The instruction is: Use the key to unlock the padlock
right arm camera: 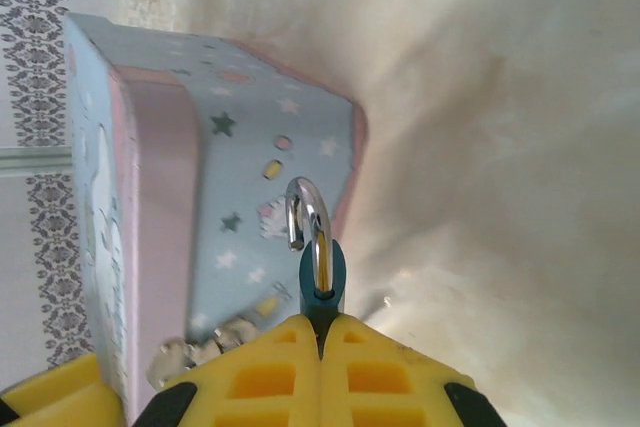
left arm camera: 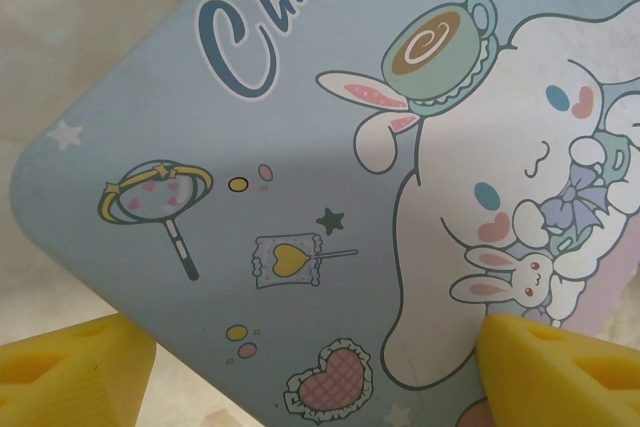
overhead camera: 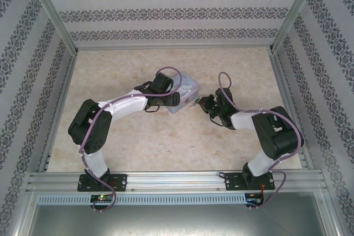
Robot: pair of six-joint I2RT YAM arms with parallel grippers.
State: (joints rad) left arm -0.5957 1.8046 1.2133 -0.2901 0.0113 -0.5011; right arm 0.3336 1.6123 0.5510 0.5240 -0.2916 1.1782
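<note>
A: Biggest first. Marbled worktop [overhead camera: 166,147], and the pale-blue cartoon tin [overhead camera: 188,89] mid-field between the two arms.

B: Left hand [left arm camera: 315,337]?

A: Over the tin lid, yellow fingers wide apart, one at each lower corner of its wrist view. Nothing between them but the lid below. Can't tell if they touch it.

B: Right hand [right arm camera: 322,321]?

A: Fingers together, clamped on the padlock [right arm camera: 323,277]. Teal body pinched at the tips, just right of the tin in the top view.

B: Axis?

A: The padlock's long axis runs straight out from the fingertips. The shackle [right arm camera: 305,209] leads, pointing away from the hand, close in front of the tin's side wall. The body's bottom end sits down between the fingers, so I'd guess the keyhole is covered or at least hard to reach.

B: Shackle open or closed?

A: Can't tell; one leg looks short, too blurry to call.

B: Key?

A: I can't make it out. There's a glittery scrap [right arm camera: 190,352] at the tin's edge, unidentifiable.

B: Next move?

A: My read: the right hand is about to open and let go of the padlock.
</note>
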